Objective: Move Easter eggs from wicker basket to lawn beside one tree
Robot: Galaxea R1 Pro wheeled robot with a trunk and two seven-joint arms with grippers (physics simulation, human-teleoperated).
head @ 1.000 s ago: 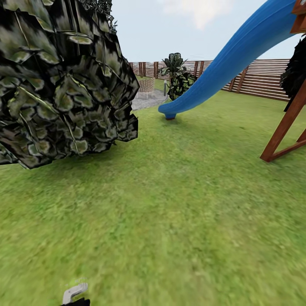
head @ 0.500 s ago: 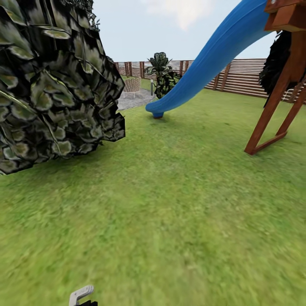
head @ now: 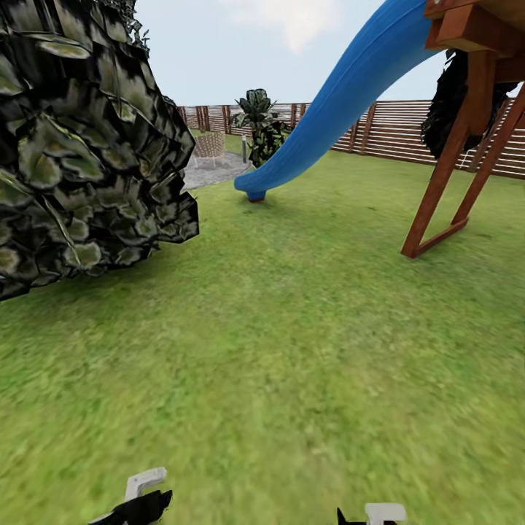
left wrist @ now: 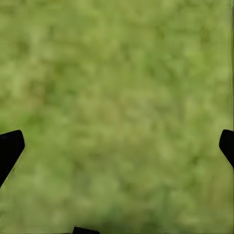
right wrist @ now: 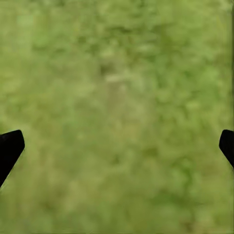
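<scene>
The lawn [head: 292,328] spreads out ahead of me as short mottled green grass. The Easter eggs and the wicker basket are out of view. A tree's dark blackish canopy [head: 443,109] shows at the far right behind a wooden play frame, which hides its trunk. My left gripper [left wrist: 117,146] is open over bare grass, its dark fingertips [left wrist: 9,148] far apart. My right gripper [right wrist: 117,146] is also open over grass with nothing between its fingers. Both gripper tops peek in at the head view's lower edge, left gripper [head: 142,499] and right gripper [head: 375,514].
A big dark leafy bush [head: 80,146] stands close on the left. A blue slide [head: 328,109] runs down from a red-brown play frame [head: 452,168] on the right. Beyond lie a grey gravel patio [head: 211,173] with a woven seat [head: 209,144], a palm-like plant [head: 259,131] and the slat fence [head: 394,131].
The whole head view has shifted: bush and slide slid left and the play frame came further in, so the camera turned right. The right gripper's top now peeks in at the bottom.
</scene>
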